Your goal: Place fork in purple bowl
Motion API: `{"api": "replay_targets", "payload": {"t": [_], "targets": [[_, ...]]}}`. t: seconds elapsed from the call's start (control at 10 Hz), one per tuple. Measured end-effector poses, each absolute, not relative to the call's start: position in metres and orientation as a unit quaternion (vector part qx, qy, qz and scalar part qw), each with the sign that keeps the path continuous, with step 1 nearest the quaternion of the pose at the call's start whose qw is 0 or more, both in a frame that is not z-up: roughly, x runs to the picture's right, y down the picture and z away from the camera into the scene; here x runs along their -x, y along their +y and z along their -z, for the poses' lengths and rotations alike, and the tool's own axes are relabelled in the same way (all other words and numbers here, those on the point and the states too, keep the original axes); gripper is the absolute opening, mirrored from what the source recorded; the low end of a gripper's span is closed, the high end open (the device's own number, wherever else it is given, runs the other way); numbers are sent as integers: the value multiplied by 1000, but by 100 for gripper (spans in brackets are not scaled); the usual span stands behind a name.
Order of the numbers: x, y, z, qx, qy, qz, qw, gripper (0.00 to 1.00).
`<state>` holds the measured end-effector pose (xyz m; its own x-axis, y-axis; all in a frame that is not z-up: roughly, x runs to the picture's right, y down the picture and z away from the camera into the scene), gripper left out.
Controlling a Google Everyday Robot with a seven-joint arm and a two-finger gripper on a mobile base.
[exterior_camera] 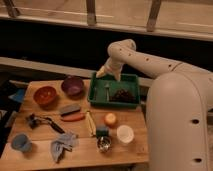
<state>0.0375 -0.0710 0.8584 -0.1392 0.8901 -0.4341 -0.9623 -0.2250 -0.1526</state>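
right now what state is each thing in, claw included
claw, open, holding nothing, above the back left edge of the green tray
fork, lying flat inside the green tray, not gripped
purple bowl, upright, empty
orange bowl, upright, looks empty
white cup, upright
cloth, crumpled

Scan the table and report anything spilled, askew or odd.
Nothing spilled or tipped. Only the blue cloth lies crumpled near the front edge. The gripper hangs over the back left of the green tray, jaws open.
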Motion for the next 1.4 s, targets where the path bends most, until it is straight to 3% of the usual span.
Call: {"api": "replay_targets", "payload": {"t": [0.7,1.4], "targets": [[-39,-40,-914,236,99,-736,626,80],[-29,-43,-912,260,77,-692,670,80]]}}
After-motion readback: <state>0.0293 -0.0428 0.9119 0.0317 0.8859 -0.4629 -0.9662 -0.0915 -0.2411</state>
